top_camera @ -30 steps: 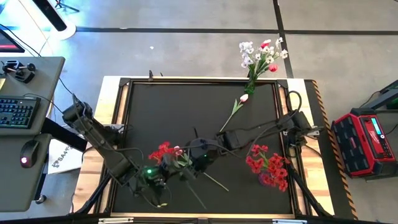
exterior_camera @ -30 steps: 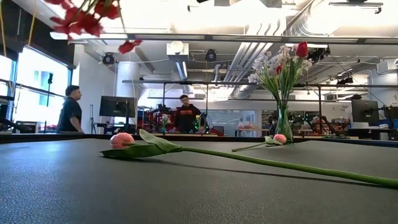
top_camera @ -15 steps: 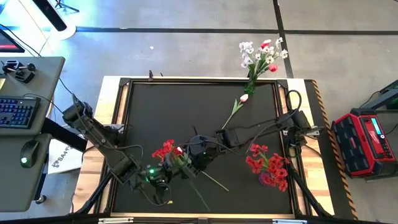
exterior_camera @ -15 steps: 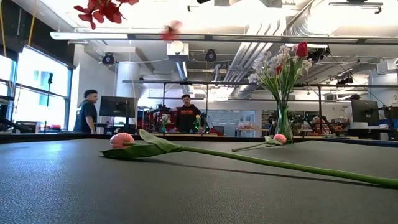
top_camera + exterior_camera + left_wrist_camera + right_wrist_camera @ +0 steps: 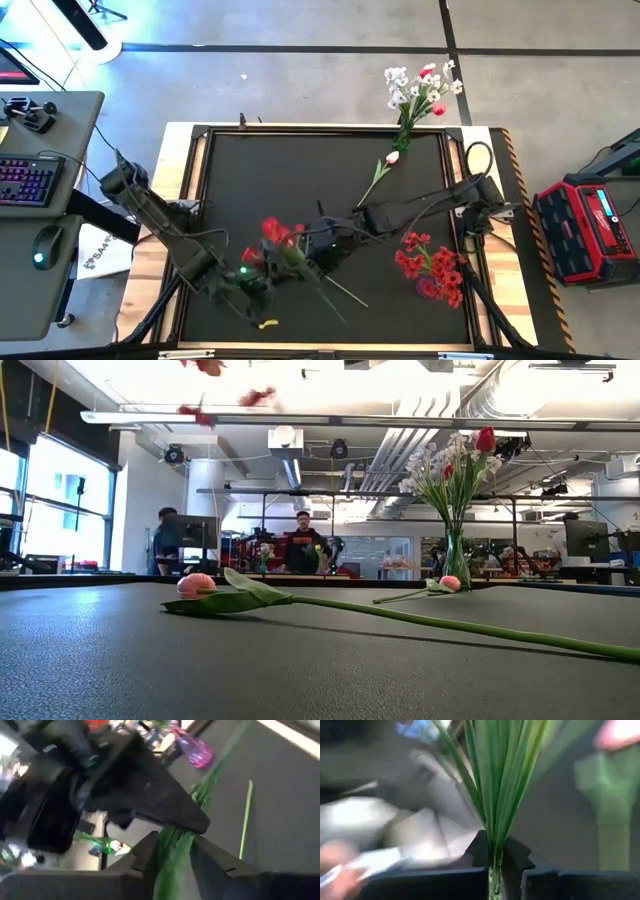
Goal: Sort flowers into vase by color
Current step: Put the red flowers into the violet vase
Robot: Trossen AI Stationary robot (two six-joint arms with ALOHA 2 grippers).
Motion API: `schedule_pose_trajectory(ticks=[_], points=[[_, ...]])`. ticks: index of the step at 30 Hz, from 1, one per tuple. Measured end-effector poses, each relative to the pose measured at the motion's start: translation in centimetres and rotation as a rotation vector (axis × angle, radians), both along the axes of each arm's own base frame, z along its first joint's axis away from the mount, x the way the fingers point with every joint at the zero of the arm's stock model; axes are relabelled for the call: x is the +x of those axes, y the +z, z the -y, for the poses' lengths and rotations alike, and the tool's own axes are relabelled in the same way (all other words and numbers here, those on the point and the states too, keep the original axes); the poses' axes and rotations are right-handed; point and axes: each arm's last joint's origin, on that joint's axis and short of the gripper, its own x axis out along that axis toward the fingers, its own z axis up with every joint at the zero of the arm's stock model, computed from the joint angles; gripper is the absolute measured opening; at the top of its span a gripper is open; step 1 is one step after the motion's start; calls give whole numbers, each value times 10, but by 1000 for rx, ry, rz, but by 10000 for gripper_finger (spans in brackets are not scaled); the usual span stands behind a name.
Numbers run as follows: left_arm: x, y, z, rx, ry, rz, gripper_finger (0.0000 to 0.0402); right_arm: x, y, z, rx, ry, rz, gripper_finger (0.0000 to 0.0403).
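Open workshop hall seen around a dark table [image 5: 300, 180].

A grey concrete floor [image 5: 300, 80] crossed by dark lines is seen from above, with a desk [image 5: 60, 200] carrying a keyboard [image 5: 25, 180] and mouse [image 5: 40, 258] on one side and a red case [image 5: 590, 230] on the other. Beyond the table, tall windows [image 5: 40, 510], ceiling ducts [image 5: 400, 420], bright strip lights, a monitor [image 5: 195, 532] and two people [image 5: 305, 545], perhaps at benches, are shown.

Red bunch [image 5: 274, 236] aloft, green stems clamped.

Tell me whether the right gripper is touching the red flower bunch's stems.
Touching. The right wrist view shows the right gripper shut on the green stems.
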Motion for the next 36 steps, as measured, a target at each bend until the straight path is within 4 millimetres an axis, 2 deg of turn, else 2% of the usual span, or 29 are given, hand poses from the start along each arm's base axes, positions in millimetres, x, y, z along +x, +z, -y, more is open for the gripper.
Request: schedule_pose_trajectory(ticks=[4,10,16,20,22,25,30,36], points=[[-7,24,-10,-207,72,118,135,-20,14,19,-194,-191,-34,3],[-17,52,-34,-413,143,217,149,-75,60,32,-432,-359,-20,2],[-11,56,-49,-544,149,209,138,-131,105,32,-666,-449,122,1],[-6,55,-55,-604,177,215,129,-171,123,29,-838,-445,163,1],[-4,55,-58,-619,188,219,125,-191,130,29,-870,-468,180,0],[-2,55,-62,-634,210,228,120,-220,135,27,-901,-488,192,0],[3,56,-70,-650,246,245,114,-256,132,18,-967,-501,216,0],[7,55,-79,-652,280,256,111,-272,119,3,-978,-440,284,0]])
